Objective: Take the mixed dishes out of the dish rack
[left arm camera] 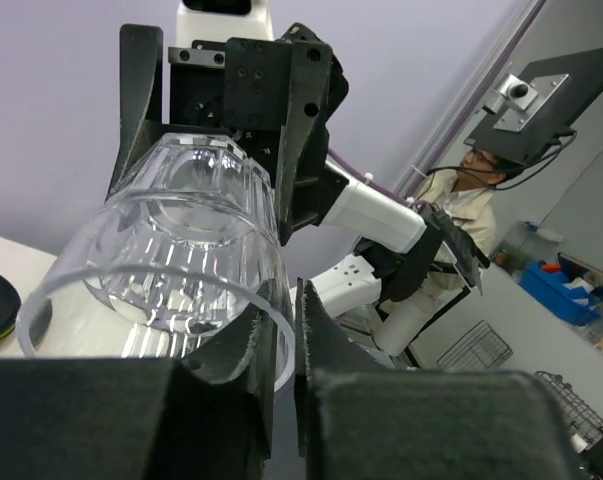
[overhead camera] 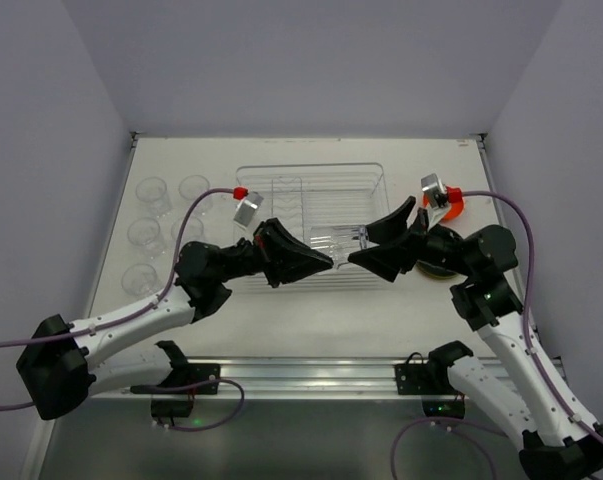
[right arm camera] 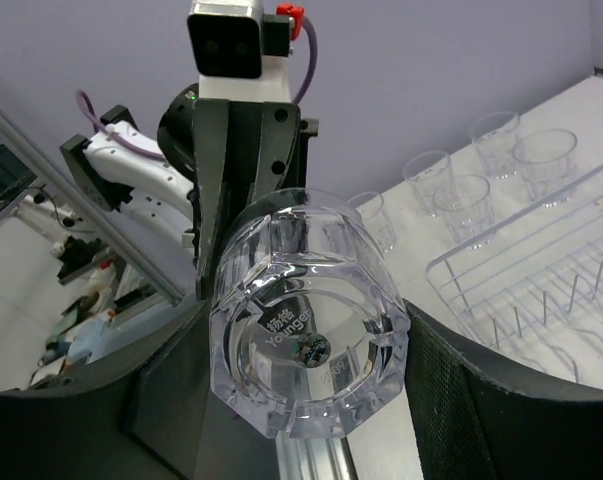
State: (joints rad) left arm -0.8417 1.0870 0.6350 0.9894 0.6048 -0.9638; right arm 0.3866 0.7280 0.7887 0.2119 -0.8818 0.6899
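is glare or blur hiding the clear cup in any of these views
top view: sharp and evenly lit, but the cup almost melts into the clear rack; left wrist: cup looms close and stretched, bright streaks on its ribs, fingers a dark mass; right wrist: cup base crisp, lettering readable, white highlights

Both arms reach inward from the near edge and meet nose to nose above the table's middle. The left arm (overhead camera: pixel 131 320) is held high, its left gripper (overhead camera: pixel 326 263) pinched onto the rim of a clear cup (overhead camera: pixel 343 240). The right arm (overhead camera: pixel 501 340) bends at the elbow. The right gripper (overhead camera: pixel 361 245) has its jaws spread wide around the cup's base, gripping it.
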